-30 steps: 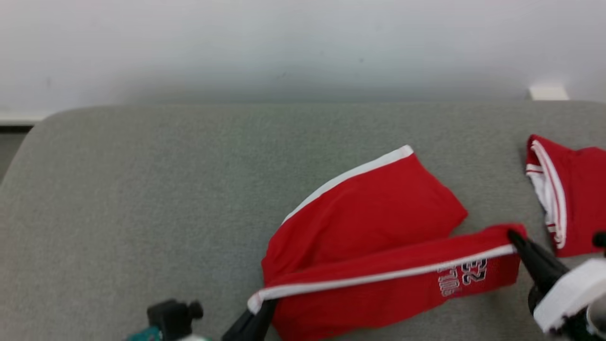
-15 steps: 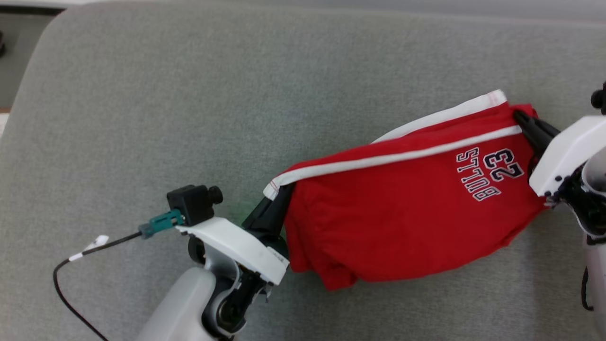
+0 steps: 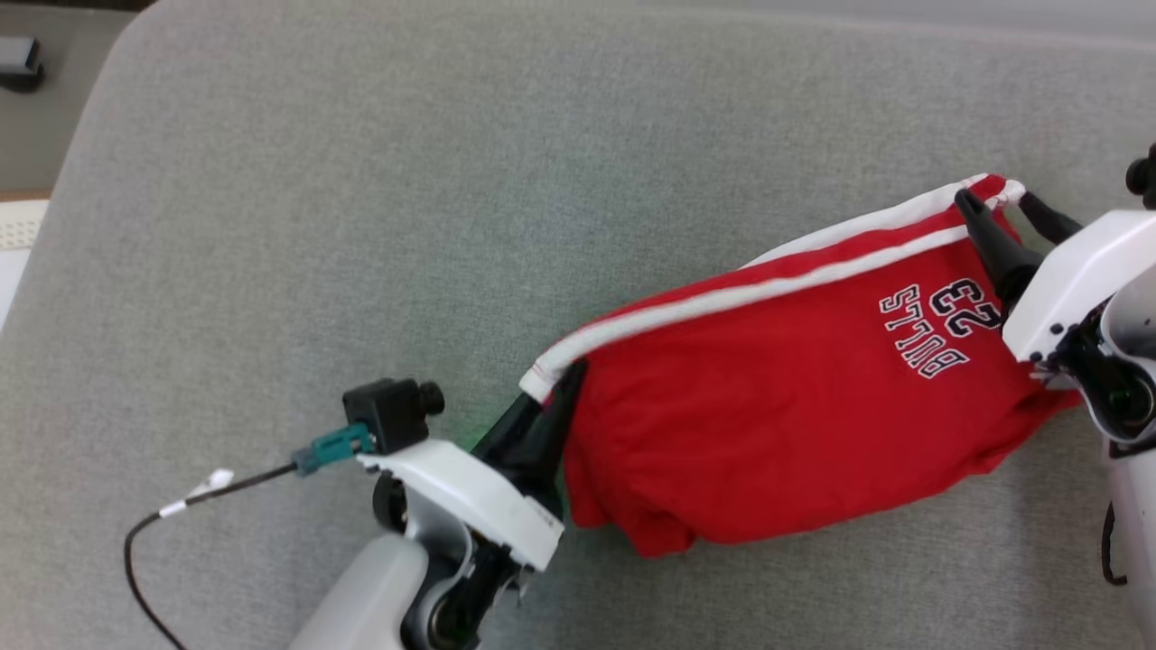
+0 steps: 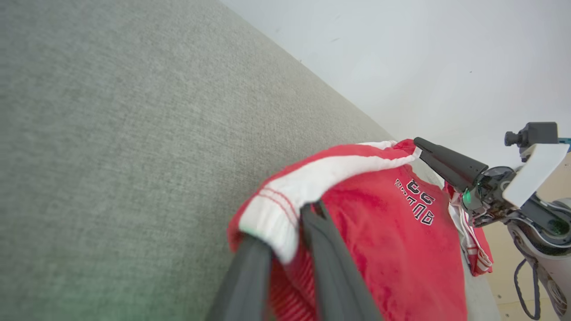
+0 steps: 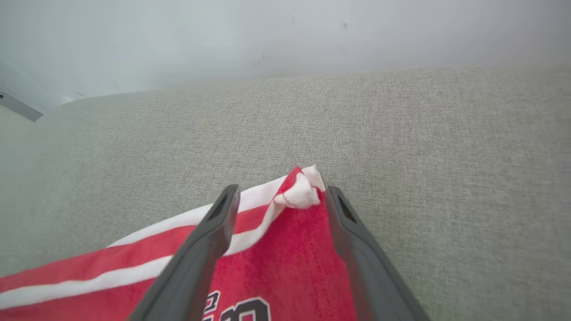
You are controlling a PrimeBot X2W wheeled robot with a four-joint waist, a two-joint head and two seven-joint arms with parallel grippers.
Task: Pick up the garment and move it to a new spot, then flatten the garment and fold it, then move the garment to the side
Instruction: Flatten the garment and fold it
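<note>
The rumpled red garment [image 3: 768, 424], white-banded, lies on the grey woven counter [image 3: 361, 181], one banded corner pinched in the left tool [image 3: 567, 384], the right tool [image 3: 993, 197] spread open astride its bunched far corner.

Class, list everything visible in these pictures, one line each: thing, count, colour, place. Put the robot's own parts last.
grey woven fabric surface: one, grey, beneath the garments.
red cloth garment with white stripes: one, red and white, right of centre.
second red-and-white cloth garment: one, red and white, beyond the right tool.
small dark flat object: one, dark, past the surface's left corner.
pale wall: one, off-white, behind the surface.
thin black cable: one, black, head view's lower left.
left tool: one, dark, shut on the garment's white-banded corner.
right tool: one, dark, open around the opposite corner.
</note>
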